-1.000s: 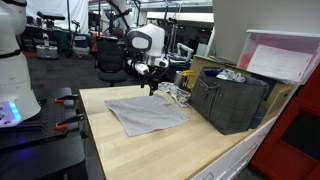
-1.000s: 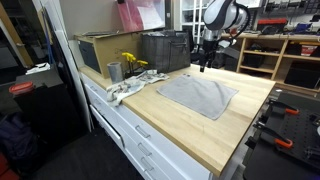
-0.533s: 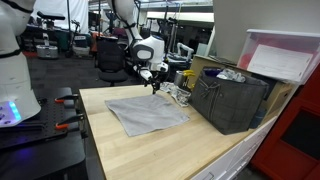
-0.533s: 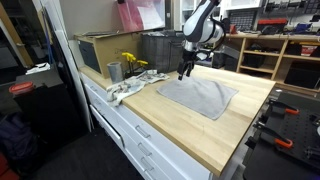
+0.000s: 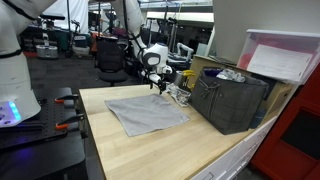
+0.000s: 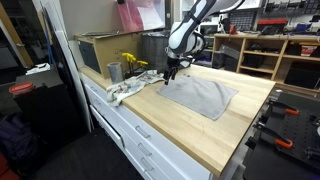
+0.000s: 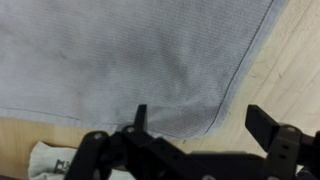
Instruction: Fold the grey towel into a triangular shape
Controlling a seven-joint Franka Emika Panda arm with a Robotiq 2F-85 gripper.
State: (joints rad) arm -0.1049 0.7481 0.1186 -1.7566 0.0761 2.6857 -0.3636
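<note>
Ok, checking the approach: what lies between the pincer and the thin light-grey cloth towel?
Nothing: in the wrist view the open pincer hangs over a corner of the thin light-grey cloth towel.

Towel: grey towel point(image 5: 146, 113) lies spread flat on the pale wooden desk point(image 5: 180, 150).
Pincer: pincer point(image 5: 158, 90) hangs over the towel's far corner.
Bin: dark grey bin point(image 5: 232, 103) stands near the towel, with silvery clutter point(image 5: 178, 96) between them.
</note>
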